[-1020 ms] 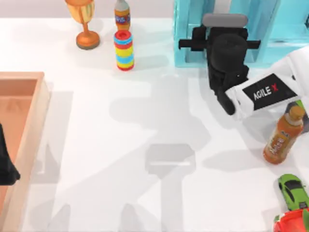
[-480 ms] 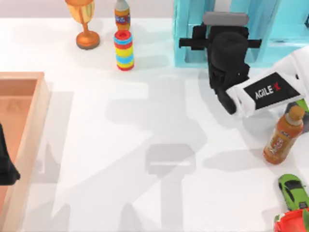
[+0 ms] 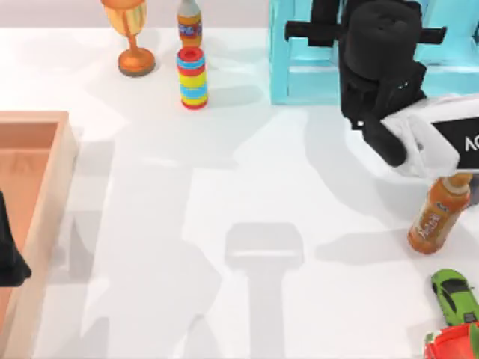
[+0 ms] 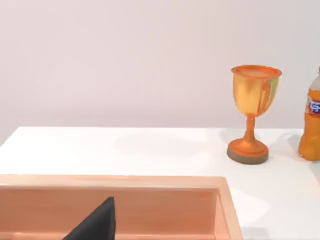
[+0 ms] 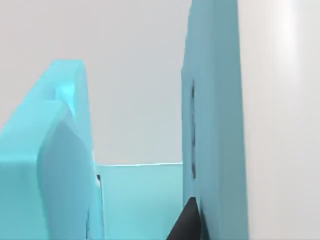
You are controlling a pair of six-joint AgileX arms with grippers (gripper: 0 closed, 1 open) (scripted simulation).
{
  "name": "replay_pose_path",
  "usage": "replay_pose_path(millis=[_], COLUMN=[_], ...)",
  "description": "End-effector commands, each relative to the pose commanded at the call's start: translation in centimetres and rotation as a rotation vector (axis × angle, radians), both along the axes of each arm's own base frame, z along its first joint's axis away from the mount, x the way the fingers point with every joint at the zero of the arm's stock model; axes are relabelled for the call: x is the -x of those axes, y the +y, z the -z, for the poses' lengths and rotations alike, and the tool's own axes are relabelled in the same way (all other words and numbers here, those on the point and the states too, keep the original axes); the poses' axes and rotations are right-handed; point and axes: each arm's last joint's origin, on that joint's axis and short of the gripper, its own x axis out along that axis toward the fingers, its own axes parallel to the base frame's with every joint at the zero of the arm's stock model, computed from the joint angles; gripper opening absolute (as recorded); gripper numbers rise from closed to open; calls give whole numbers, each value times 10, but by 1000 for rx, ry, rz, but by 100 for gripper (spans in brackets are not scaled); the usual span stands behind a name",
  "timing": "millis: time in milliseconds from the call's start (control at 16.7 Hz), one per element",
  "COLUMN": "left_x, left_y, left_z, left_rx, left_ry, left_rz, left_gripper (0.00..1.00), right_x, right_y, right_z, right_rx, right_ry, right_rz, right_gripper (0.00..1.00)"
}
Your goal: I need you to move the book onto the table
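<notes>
the right gripper [image 3: 329, 19] has been carried away from the open table [image 3: 247, 187] and up against the shelf [image 3: 299, 71] at the far edge; a second ago it hung lower, in front of the shelf, with a grey slab seen at its fingers. that slab is no longer made out in the top view. in the right wrist view the shelf's turquoise walls [image 5: 212, 100] are seen close on both sides of a dark fingertip [image 5: 187, 220], so the fingers are judged to be reaching into a compartment. whether they are apart or together cannot be told. the book cannot be picked out with certainty in any view; its place cannot be stated, and it is only guessed to lie in the shelf ahead of the fingers. the task is therefore judged to be early, at the reach, with nothing set down on the table yet. the left gripper [image 3: 9, 258] is parked over the wooden box [image 3: 41, 123], unchanged, and its fingers' state cannot be told either.
</notes>
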Motion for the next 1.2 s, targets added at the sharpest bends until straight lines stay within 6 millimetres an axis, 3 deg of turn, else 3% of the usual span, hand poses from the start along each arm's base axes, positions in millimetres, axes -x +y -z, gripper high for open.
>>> replay_pose_path(millis=[240,480,900,1200], left_x=[0,0,0,0], left_y=[0,0,0,0], left_z=[0,0,0,0], left_rx=[0,0,0,0], left_ry=[0,0,0,0], left_rz=[0,0,0,0], left_gripper=[100,100,100,100], right_x=[67,108,111,127], right_y=[-4,-6,-4,40], right_z=[-51,-67,-66,-40], right_rx=[-1,-3,12,289], right_ry=[-10,-10,-4,63], right_rz=[-13,-49,-56,-125], right_gripper=[0,0,0,0])
